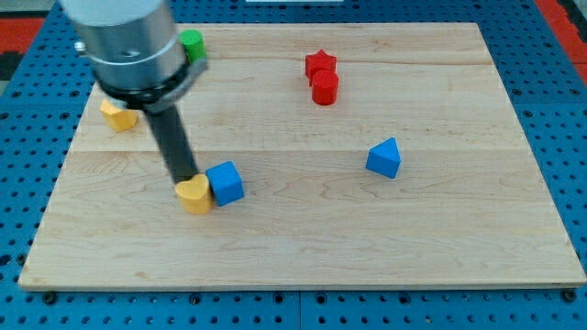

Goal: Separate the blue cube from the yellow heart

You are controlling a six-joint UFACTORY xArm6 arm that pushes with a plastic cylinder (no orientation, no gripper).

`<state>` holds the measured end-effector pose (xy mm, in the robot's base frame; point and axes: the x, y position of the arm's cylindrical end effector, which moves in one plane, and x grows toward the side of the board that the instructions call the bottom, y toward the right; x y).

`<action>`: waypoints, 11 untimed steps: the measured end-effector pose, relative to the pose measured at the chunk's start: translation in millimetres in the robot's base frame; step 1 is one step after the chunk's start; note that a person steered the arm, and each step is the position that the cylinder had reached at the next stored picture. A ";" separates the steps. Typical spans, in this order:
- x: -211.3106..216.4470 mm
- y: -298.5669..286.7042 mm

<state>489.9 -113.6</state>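
A pale wooden surface (303,247) made of long planks fills most of the view, its grain running from the view's left to the view's right, with faint seams between the boards. Around it on every side lies a blue perforated panel (550,110) dotted with regular rows of small holes. At the view's top corners, patches of red material (18,27) show behind the blue panel, and the light is even and soft.
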 end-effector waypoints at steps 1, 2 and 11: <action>6.7 45.0; 13.7 66.3; 0.3 -17.5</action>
<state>490.2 -131.1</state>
